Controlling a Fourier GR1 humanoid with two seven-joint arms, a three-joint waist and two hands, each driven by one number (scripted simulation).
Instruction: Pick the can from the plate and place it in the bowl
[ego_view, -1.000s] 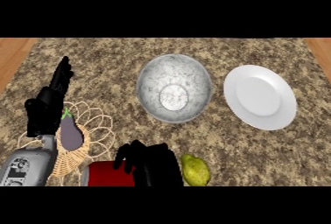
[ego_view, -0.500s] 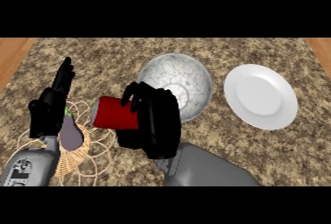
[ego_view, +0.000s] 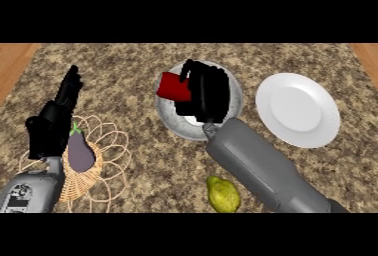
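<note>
My right hand (ego_view: 205, 92) is curled round a red can (ego_view: 174, 86) and holds it over the left part of the grey metal bowl (ego_view: 235, 102) at the counter's middle. The hand and forearm hide much of the bowl's inside. To the right of the bowl lies the white plate (ego_view: 297, 109), with nothing on it. At the left, my left hand (ego_view: 53, 122) stays open with fingers pointing up, apart from the can and the bowl.
A wire basket (ego_view: 103, 165) at the lower left holds a purple eggplant (ego_view: 80, 154), partly behind my left hand. A yellow-green pear (ego_view: 222, 194) lies near the front edge. Wooden strips border the granite counter (ego_view: 133, 65) at both sides.
My right hand has carried the red can up from the front edge, past the basket's side, to above the bowl. The left hand has stayed where it was.
</note>
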